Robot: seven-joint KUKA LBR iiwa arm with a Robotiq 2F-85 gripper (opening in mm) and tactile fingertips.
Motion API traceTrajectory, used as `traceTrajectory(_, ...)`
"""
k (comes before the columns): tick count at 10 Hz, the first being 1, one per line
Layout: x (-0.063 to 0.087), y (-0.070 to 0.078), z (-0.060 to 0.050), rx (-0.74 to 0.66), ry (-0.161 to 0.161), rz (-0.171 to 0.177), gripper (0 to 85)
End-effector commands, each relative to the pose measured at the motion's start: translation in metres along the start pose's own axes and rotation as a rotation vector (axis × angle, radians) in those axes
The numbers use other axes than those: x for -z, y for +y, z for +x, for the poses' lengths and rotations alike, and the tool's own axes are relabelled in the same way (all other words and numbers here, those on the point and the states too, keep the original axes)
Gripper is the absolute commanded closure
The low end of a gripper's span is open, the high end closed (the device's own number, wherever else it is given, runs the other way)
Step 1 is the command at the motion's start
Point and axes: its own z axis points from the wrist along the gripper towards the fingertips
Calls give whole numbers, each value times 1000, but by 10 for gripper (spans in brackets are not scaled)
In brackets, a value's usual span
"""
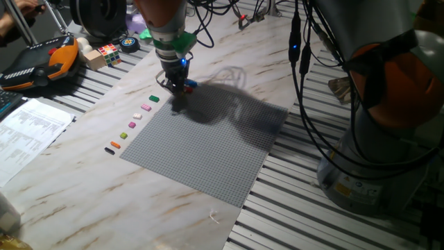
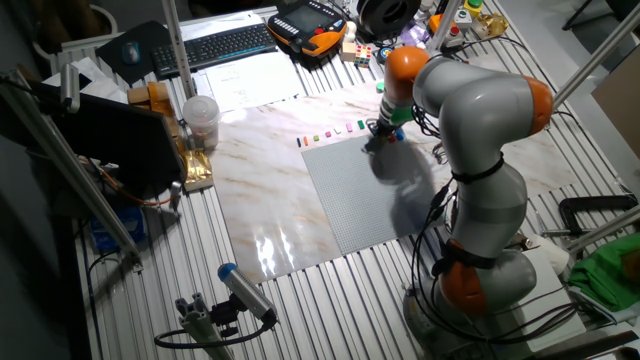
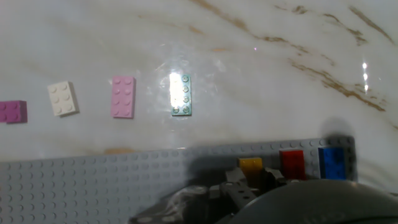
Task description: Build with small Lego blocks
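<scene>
My gripper [image 1: 176,89] stands at the far left corner of the grey baseplate [image 1: 208,146]. In the hand view its dark fingertips [image 3: 235,182] flank a yellow block [image 3: 251,165] that sits on the plate, and they look closed on it. A red block [image 3: 291,163] and a blue block [image 3: 334,162] stand in a row to its right on the plate. Loose small Lego blocks lie on the marble beyond the plate edge: green [image 3: 181,94], pink [image 3: 123,97], white [image 3: 63,98] and purple [image 3: 12,111]. An orange block [image 1: 115,144] and a black block [image 1: 109,150] end the row.
A Rubik's cube [image 1: 108,53] and an orange-and-black pendant [image 1: 38,64] lie at the far left. Printed paper [image 1: 28,132] lies at the left edge. Cables [image 1: 305,83] hang near the arm's base [image 1: 374,173] at the right. A cup [image 2: 200,120] stands beside a keyboard [image 2: 215,45].
</scene>
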Motion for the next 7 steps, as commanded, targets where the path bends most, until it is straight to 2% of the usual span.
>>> traceTrajectory(1, -2, 0, 0, 2, -2, -2, 843)
traceTrajectory(7, -7, -2, 0, 1, -2, -15, 843)
